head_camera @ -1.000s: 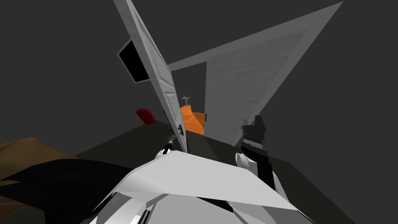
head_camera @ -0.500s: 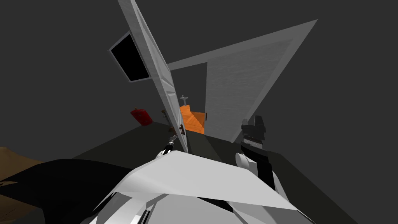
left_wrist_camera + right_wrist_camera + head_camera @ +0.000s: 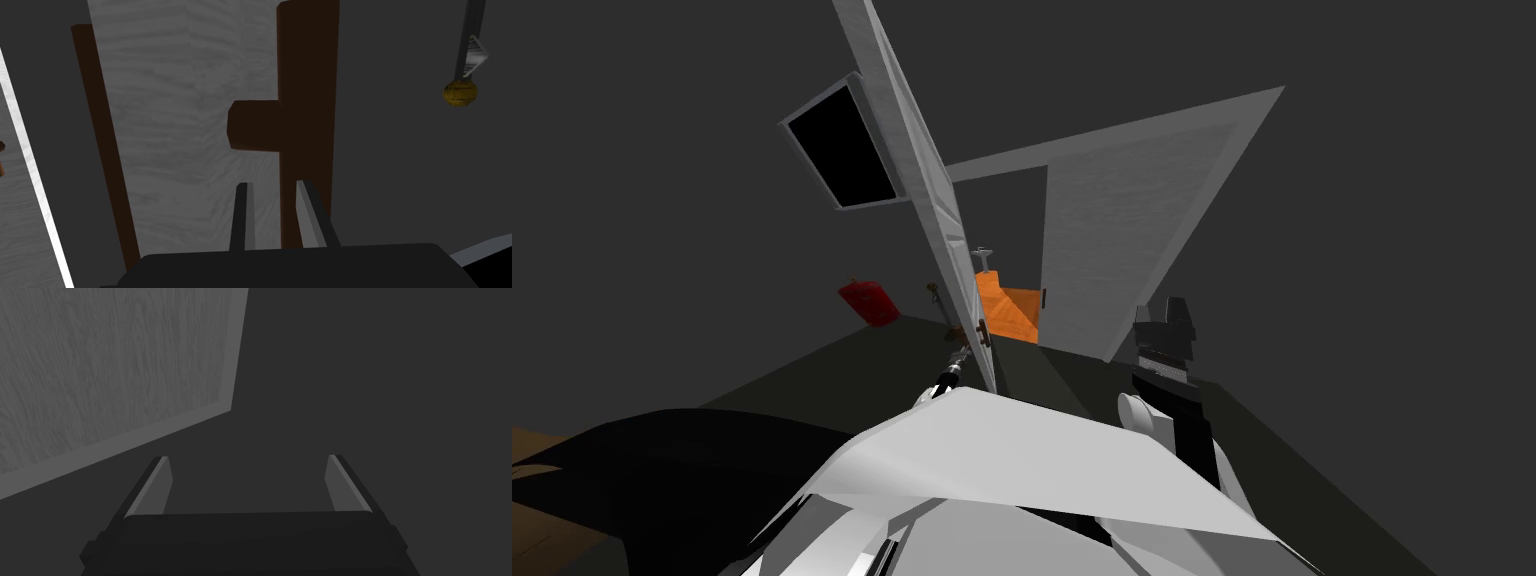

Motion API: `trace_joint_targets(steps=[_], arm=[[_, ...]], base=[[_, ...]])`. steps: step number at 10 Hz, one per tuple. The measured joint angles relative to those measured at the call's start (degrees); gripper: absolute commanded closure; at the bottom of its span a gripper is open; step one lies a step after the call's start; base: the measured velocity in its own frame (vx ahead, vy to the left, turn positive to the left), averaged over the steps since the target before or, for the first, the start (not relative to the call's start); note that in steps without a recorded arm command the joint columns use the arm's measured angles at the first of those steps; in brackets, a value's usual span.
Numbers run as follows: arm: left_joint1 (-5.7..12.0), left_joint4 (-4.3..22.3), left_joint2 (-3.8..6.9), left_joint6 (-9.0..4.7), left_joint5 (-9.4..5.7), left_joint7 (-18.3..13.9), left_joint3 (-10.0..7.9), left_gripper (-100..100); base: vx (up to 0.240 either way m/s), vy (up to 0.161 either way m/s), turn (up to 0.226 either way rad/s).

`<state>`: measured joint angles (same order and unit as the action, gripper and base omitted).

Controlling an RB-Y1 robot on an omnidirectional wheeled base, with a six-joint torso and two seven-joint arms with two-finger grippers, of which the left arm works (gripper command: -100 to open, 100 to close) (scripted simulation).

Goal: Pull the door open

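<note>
Head view: the door [image 3: 937, 210] stands ajar, seen almost edge-on, its free edge coming down toward me. Its dark brown handle [image 3: 979, 331] sits low on that edge. The left pincer [image 3: 959, 351] reaches up to the handle from just below it. Through the gap beside the door lies an orange floor [image 3: 1012, 310]. A red thing [image 3: 868, 303] sits on the floor by the wall on the door's other side. The right pincer [image 3: 1167, 318] hangs well apart from the door, in front of a grey panel [image 3: 1132, 220].

Left wrist view: the handle [image 3: 306, 100] is a brown bar joined to the door [image 3: 165, 100] by a short stub. The left pincer [image 3: 272, 183] has its fingers [image 3: 241, 215] drawn close together but the bar runs behind the right one, so I judge it not clamped on the handle.

Right wrist view: the right pincer [image 3: 248, 457] holds nothing, with its fingers [image 3: 150, 485] wide apart.

The step in hand looks like the pull itself, with the door partly open. To do it well, get the bar between the fingers and draw the handle along the door's arc, not straight back. Let the wrist turn with the panel so the bar does not twist out. Back the body away so the door edge has room to swing, and leave the right arm where it is.
</note>
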<state>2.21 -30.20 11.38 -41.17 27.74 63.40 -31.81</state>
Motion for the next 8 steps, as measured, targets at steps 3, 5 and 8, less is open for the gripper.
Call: trace_joint_targets(steps=[3, 5, 8], arm=[[-0.47, -1.1, -0.31, -0.08, 0.47, -0.6, 1.16, -100], [-1.0, -2.24, -0.43, -0.1, 0.8, -1.26, 1.94, -100], [-0.89, -2.16, -0.42, 0.08, 0.8, -1.18, 1.9, -100]], base=[[-0.043, 0.054, -0.06], [-0.006, 0.03, 0.013], [0.004, -0.006, 0.004]])
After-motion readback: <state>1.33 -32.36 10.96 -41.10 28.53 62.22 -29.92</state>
